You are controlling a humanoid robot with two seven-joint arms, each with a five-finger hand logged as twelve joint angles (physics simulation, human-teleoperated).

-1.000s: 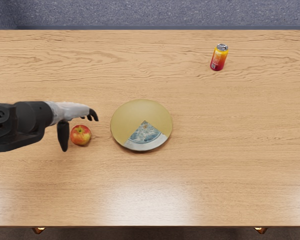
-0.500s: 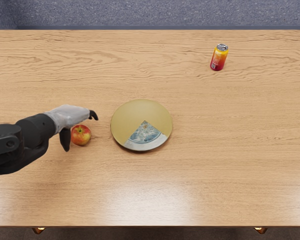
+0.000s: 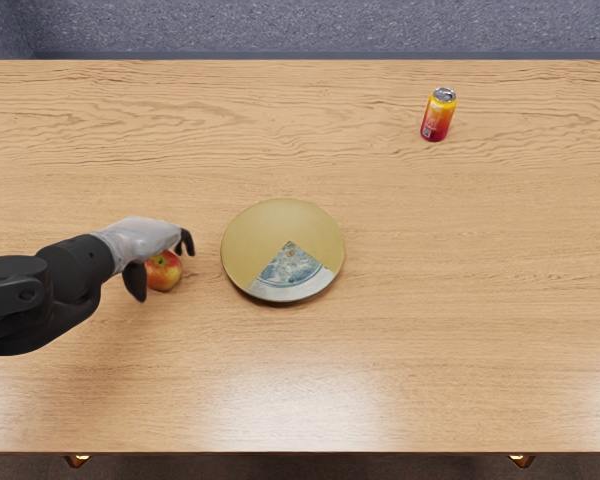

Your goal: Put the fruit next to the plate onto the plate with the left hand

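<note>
The apple [image 3: 166, 273] is not yet gripped by the partly curled fingers [image 3: 185, 241] of the left hand [image 3: 145, 243] and is rested on the surface [image 3: 380, 350] beneath them. The plate [image 3: 265, 230] is set just right of the fingers.

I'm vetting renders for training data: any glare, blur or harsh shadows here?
Head view: a pale sheen washes the table near its front edge; everything is sharp, even the far can; shadows are faint, just soft darkening along the near rim of the plate.
</note>
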